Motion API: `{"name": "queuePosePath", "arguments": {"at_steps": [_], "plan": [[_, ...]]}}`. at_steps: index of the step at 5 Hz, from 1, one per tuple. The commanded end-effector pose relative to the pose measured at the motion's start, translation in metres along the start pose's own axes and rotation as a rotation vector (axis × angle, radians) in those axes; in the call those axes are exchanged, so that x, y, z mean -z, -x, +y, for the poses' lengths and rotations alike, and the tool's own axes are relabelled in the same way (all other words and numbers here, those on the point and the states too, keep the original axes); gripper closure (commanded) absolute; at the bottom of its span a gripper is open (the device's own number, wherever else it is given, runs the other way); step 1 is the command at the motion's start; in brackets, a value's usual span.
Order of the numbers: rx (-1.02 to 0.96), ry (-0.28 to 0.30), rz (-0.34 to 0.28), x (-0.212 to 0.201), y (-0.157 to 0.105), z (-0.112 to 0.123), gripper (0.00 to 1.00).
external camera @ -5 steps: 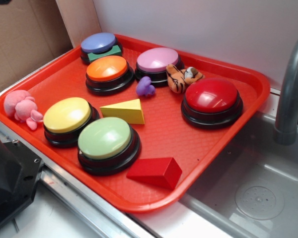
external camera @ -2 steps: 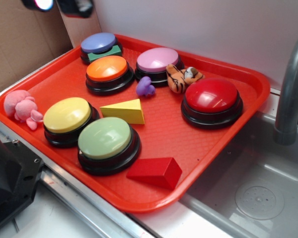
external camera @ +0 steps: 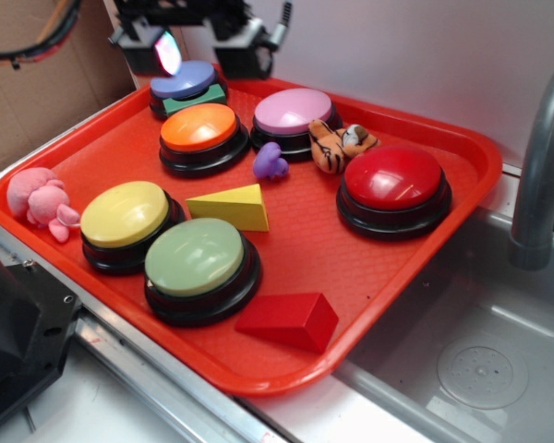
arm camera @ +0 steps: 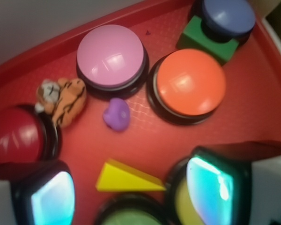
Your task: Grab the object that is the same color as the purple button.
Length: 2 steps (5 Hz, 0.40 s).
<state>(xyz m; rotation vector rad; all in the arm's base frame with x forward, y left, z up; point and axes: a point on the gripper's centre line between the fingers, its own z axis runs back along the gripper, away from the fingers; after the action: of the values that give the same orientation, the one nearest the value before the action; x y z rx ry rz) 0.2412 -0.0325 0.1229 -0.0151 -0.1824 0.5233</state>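
The object, a small lumpy violet-purple toy figure (external camera: 270,162) (arm camera: 116,114), lies on the red tray (external camera: 369,268) between the orange button (external camera: 199,127) and the lilac-pink button (external camera: 293,110). An indigo button (external camera: 183,79) stands at the back left. My gripper (external camera: 201,51) (arm camera: 133,190) hangs open above the tray's back left corner, well above and behind the figure. Nothing is between its glowing pads (arm camera: 213,183).
An orange tiger plush (external camera: 340,144) lies right of the figure, with a red button (external camera: 393,177) beyond it. Yellow (external camera: 125,213) and green (external camera: 195,257) buttons, a yellow wedge (external camera: 231,206), a red wedge (external camera: 291,318), a green block (external camera: 196,98) and a pink plush (external camera: 39,198) also sit there. A sink (external camera: 480,360) with a faucet (external camera: 540,166) is on the right.
My gripper has come down into the exterior view from the top left and now hangs over the tray's back left. Nothing on the tray has moved.
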Motion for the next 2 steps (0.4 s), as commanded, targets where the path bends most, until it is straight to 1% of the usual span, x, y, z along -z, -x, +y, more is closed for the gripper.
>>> {"name": "queuePosePath", "arguments": {"at_steps": [1,2], "plan": [[-0.236,-0.012,-0.087,0.035,-0.016,-0.006,0.0],[-0.359,-0.007,-0.097,0.052,-0.018,-0.003,0.0]]}}
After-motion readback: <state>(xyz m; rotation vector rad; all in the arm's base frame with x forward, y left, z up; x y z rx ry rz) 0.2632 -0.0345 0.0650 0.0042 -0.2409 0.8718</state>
